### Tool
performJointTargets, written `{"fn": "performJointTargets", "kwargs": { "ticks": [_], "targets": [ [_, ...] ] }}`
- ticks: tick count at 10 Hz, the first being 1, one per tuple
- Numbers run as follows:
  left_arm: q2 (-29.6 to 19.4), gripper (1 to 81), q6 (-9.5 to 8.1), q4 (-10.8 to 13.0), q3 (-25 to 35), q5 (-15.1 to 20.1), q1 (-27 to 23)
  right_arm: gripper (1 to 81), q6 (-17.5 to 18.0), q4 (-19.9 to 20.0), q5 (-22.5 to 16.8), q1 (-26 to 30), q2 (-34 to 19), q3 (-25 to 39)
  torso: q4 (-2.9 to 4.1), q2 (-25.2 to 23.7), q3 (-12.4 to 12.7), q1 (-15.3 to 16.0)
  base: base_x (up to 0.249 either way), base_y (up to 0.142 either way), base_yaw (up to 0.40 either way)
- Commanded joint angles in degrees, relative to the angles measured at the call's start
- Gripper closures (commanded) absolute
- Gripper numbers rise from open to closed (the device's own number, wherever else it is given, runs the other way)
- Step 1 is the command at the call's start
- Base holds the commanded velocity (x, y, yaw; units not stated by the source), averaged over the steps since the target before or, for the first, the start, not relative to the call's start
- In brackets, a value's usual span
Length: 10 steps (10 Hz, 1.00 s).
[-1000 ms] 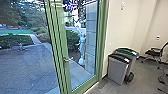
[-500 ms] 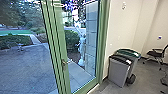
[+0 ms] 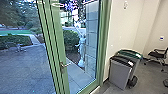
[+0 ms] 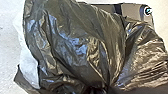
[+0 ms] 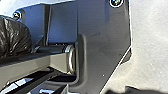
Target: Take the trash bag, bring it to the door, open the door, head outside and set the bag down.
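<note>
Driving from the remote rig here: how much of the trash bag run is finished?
Pickup looks done: the trash bag bulges close at the left wrist camera. Carrying seems in hand, with the green-framed door and its handle ahead. Left: opening the door, which looks closed, going out to the paving beyond the glass, and putting the bag down.

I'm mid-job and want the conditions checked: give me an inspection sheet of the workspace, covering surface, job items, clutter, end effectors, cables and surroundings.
Surface: grey floor indoors; paved yard beyond the glass.
Job items: dark, creased trash bag; green-framed glass door with lever handle.
Clutter: black-lidded grey bin in front of green-lidded bin, near the wall; office chair further back.
End effectors: state unclear.
Cables: nothing seen.
Surroundings: pale statue and hedge outside.
</note>
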Motion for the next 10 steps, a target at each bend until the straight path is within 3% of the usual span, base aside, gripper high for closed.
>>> {"fn": "performJointTargets", "kwargs": {
  "ticks": [1, 10],
  "targets": [
    [-0.3, 81.1, 0.09, 0.1, 0.1, 2.1, -2.8, 1.0, -0.2, -1.0, -1.6, 2.3, -0.1, 0.0, 0.0, 0.0, 0.0, 0.0, 0.143, 0.0, 0.0],
    [0.0, 81.1, 0.09, 0.2, 0.2, 2.1, -2.7, 1.0, -0.2, -1.1, -1.6, 2.6, 0.1, 0.0, 0.0, 0.0, 0.0, 0.0, 0.142, 0.0, 0.0]
  ]
}}
